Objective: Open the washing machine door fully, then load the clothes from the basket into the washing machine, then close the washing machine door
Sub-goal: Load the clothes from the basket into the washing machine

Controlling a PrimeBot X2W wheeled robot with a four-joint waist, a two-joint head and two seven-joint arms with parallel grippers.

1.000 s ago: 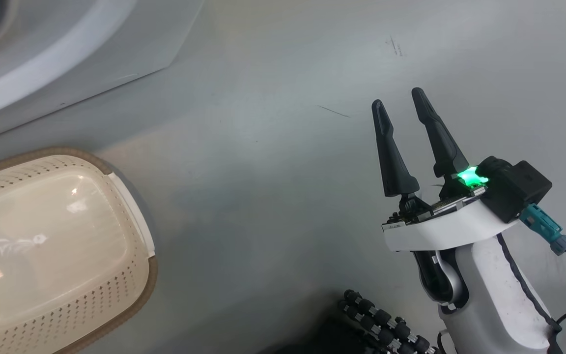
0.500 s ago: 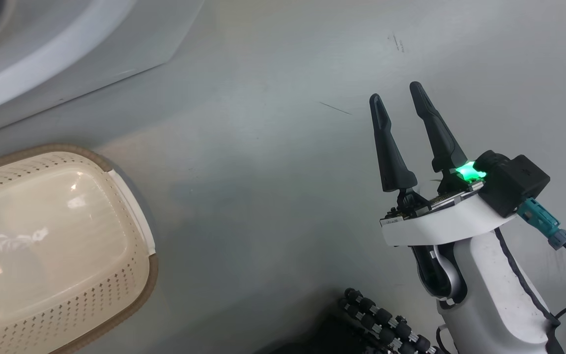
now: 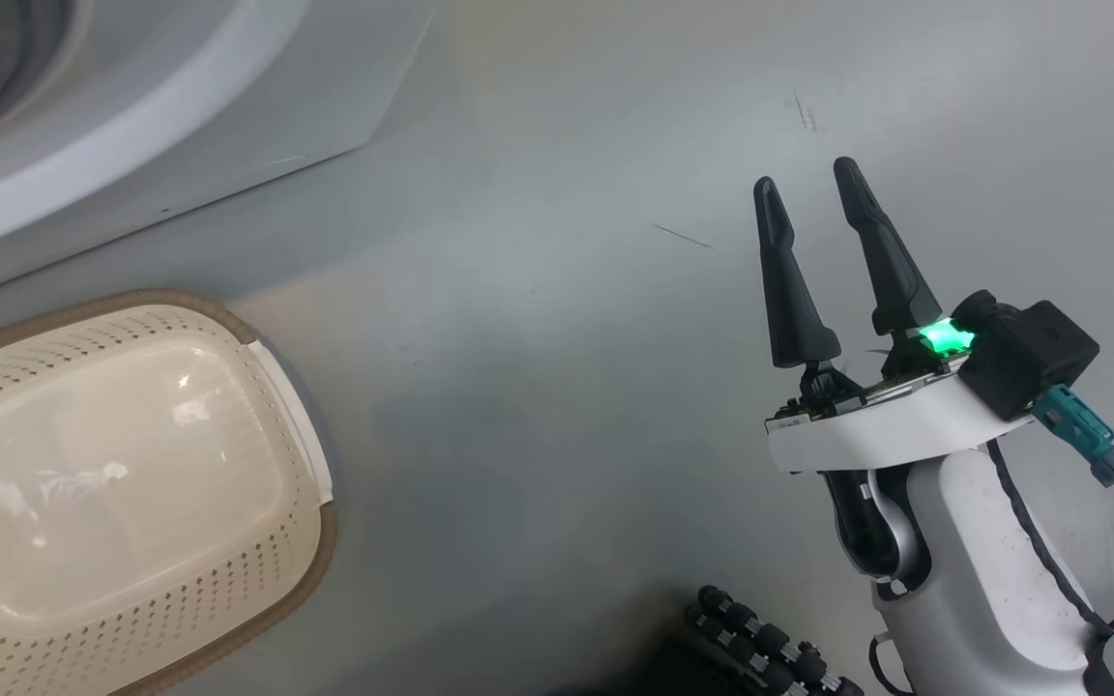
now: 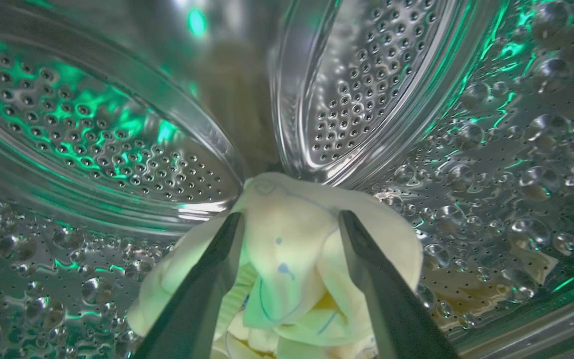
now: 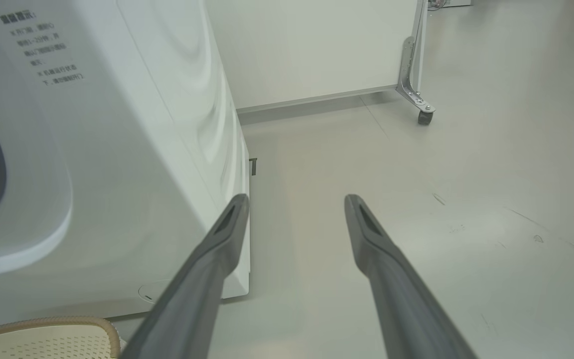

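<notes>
Pale-yellow clothes lie bunched in the steel drum of the washing machine, their lower part cut off at the view's bottom. The left gripper reaches in over them, fingers spread wide in release. The right gripper hangs above the grey floor, parted and empty, well apart from the basket, which is cropped at the left edge.

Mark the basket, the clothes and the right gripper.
basket (image 3: 267,551): head view, perforated side wall.
clothes (image 4: 287,234): left wrist view, upper fold of the pale-yellow fabric.
right gripper (image 3: 806,176): head view, midway between its open fingertips.
</notes>
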